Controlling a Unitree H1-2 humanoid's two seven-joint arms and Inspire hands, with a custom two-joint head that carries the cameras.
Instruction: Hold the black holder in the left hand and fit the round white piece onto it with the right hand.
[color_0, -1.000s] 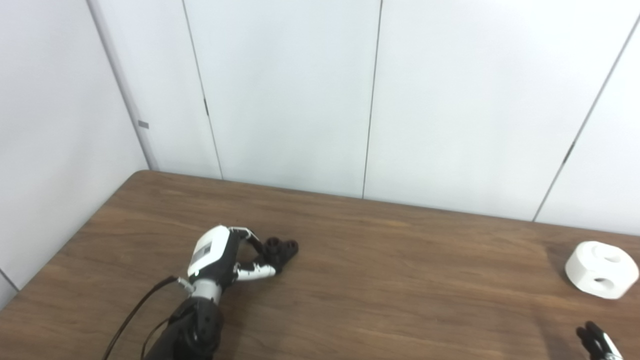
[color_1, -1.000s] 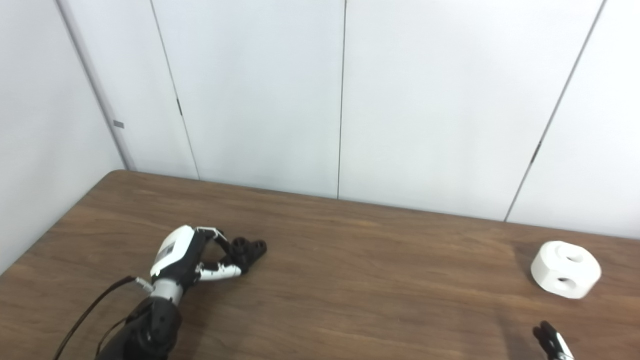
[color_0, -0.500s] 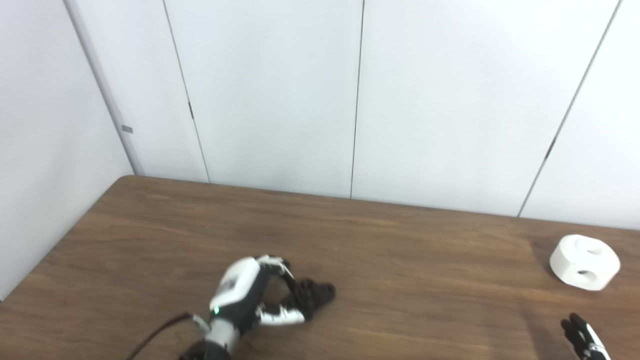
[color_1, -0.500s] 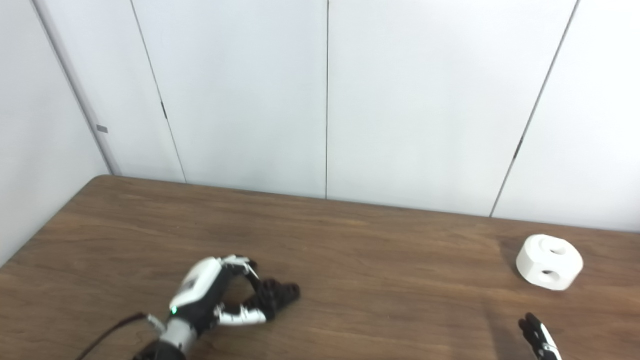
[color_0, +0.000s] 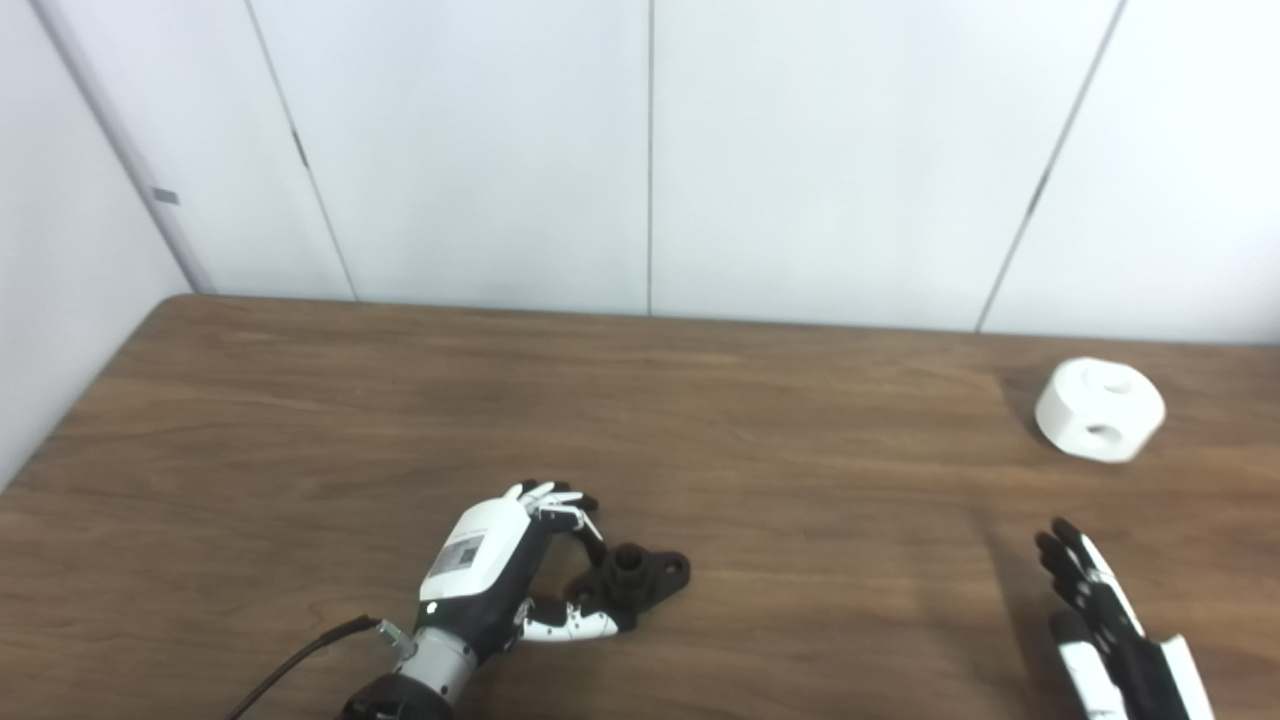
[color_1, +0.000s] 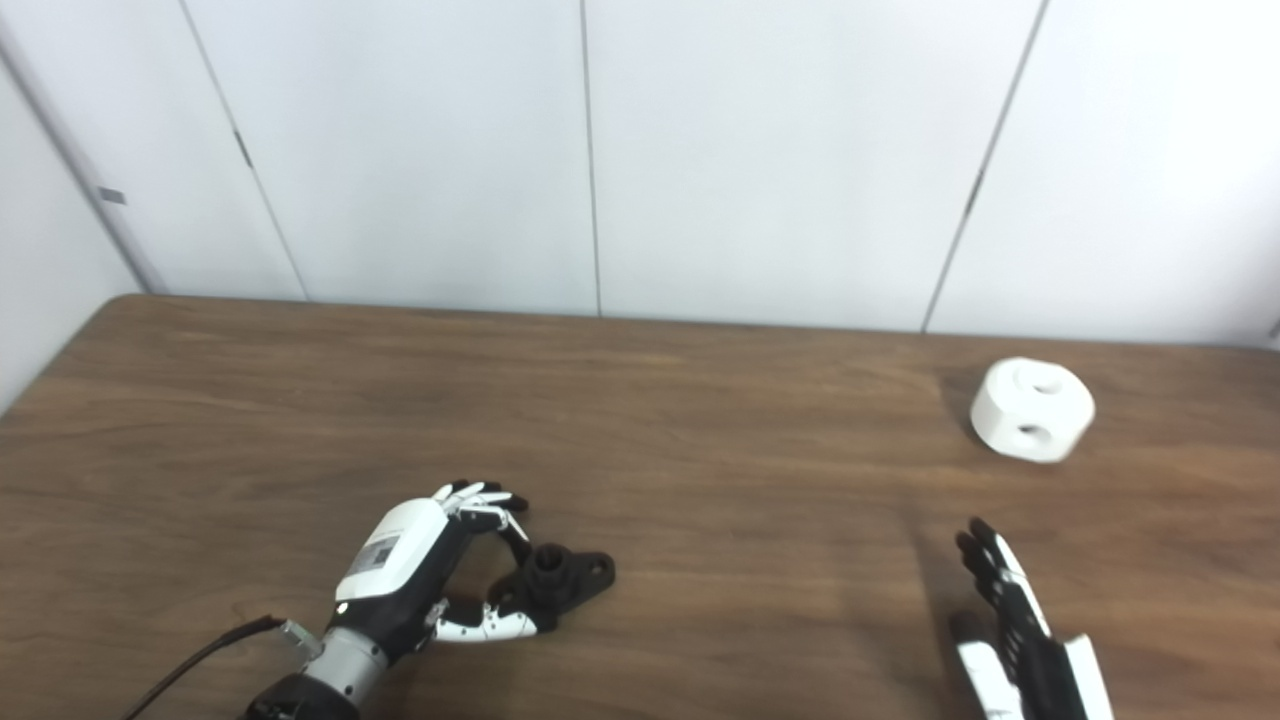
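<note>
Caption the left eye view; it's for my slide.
Left hand grips black holder; right hand open, white piece untouched.

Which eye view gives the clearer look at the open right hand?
The right eye view: the black-and-white right hand sits further inside the picture, fingers close together. The left eye view shows the same hand nearer the corner, about as much of its palm cut off.

Brown wood-grain table (color_0: 300, 400) fills the lower half, its far edge running along pale white wall panels (color_0: 480, 150) split by thin dark vertical seams; a side wall (color_0: 50, 280) angles in at left, under soft, even light
</note>
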